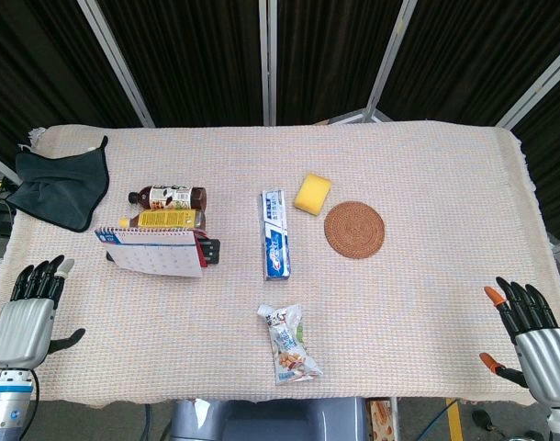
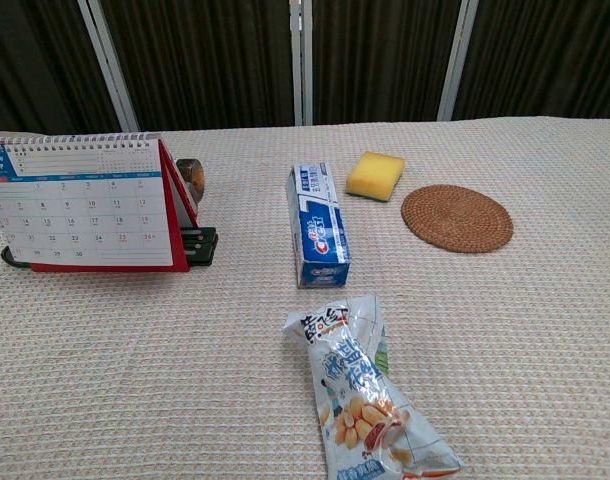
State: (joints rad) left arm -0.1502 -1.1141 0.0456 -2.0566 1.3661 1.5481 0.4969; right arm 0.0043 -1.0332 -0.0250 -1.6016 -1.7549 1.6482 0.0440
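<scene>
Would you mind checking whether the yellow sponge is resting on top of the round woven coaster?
No, the yellow sponge lies on the table cloth beside the round woven coaster, with a gap between them.

The left hand [image 1: 28, 317] has a brushed silver metal back plate and black fingers; one fingertip is pale, nearly white, and the thumb is black. Below it a silver, ringed wrist section joins a black cable. The right hand [image 1: 530, 335] has the same silver back and black fingers, but one fingertip and the thumb tip are capped in orange.
</scene>
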